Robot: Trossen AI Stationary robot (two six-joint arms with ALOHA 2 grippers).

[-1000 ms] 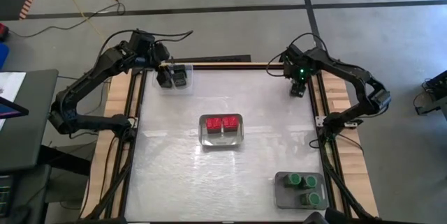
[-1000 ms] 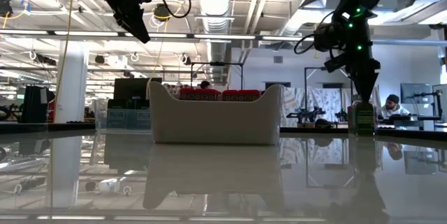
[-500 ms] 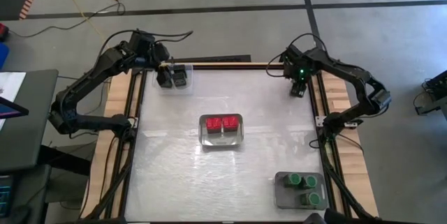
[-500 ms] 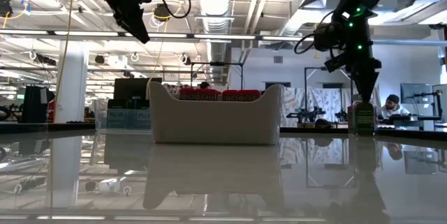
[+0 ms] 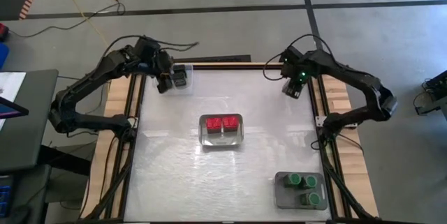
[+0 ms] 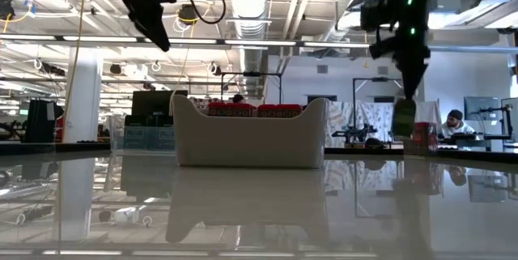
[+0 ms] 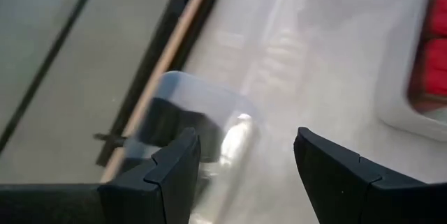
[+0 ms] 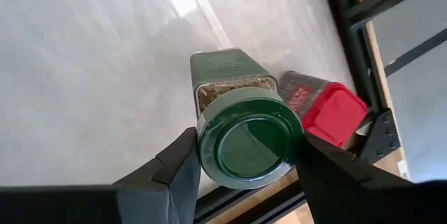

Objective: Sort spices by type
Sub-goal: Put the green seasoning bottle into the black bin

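Starting on the left: the left gripper [image 5: 165, 83] hangs over the clear plastic tray of black boxy spice containers [image 5: 179, 77] in the far left corner of the desk [image 5: 174, 175], and its fingers [image 7: 178, 168] are spread with nothing between them. Mid-desk is the pale grey tray [image 5: 221, 138] with two red square-capped spices [image 5: 221, 122] in it, and near the front right there's the dark grey tray [image 5: 300, 190] holding three green round-capped jars [image 5: 304, 180]. Over at the far right edge the right gripper [image 8: 244, 155] has its fingers clamped around the cap end of a green round-capped spice jar with dried herbs inside [image 8: 243, 130], and in the low view it looks lifted off the desk. What I'd worry about: the hold is only on the round cap, so the jar could twist or slide out on the long trip to the green tray, and dropping it in could knock over the jars already standing there. A red-capped spice jar [image 8: 328, 105] sits right beside the pickup spot and could get bumped. Otherwise the route looks open, the middle tray is off to the side.
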